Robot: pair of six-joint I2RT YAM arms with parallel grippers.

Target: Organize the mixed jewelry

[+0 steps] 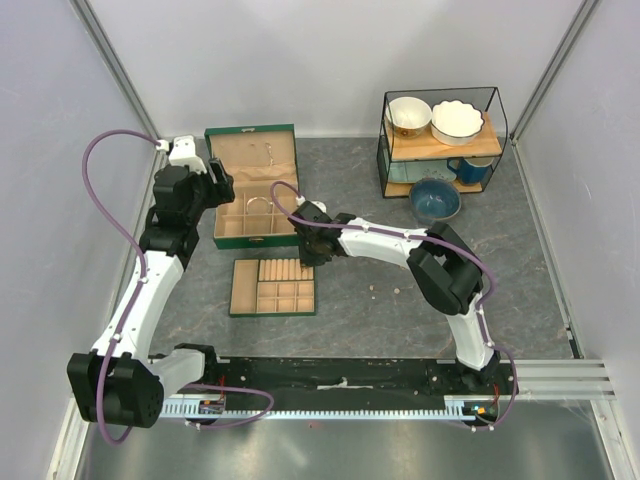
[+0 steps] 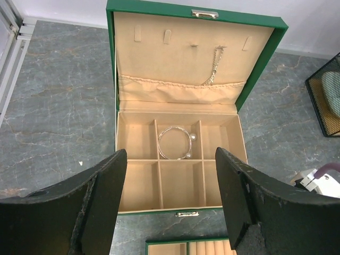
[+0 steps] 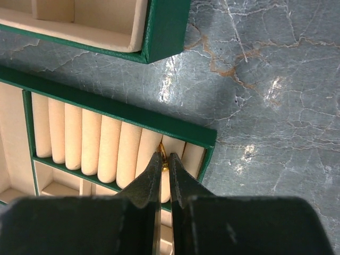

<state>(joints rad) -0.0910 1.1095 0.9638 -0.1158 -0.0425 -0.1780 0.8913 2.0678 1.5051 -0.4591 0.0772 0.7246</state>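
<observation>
While the right gripper (image 3: 165, 159) pinches a small gold ring (image 3: 162, 154) between nearly closed fingertips, it hangs just over the cream ring rolls (image 3: 101, 141) at the far right end of the green tray (image 3: 122, 111). The ring sits over the slot between the third-last and second-last rolls. The step in hand looks like seating this ring in the roll section. The next move calls for a short, straight push down into the slot, then a small release. If the fingers open too early or off-line, the ring will probably skid across the padded rolls and not wedge. In the top view the right arm reaches from its near-right base, elbow bent out to the right, forearm stretched left across the surface (image 3: 265, 79) with the wrist tipped down at the tray's far edge. Two pale loose pieces (image 1: 372, 292) lie on the surface right of the tray, so sorting is judged unfinished. Farther off, the silvery bangle (image 2: 174, 143) lies in the middle far compartment of the green box (image 2: 138, 186), and a thin chain (image 2: 215, 66) hangs inside its raised lid. The left gripper (image 2: 171, 159) hovers at the box's left side with fingers spread wide, holding nothing.
</observation>
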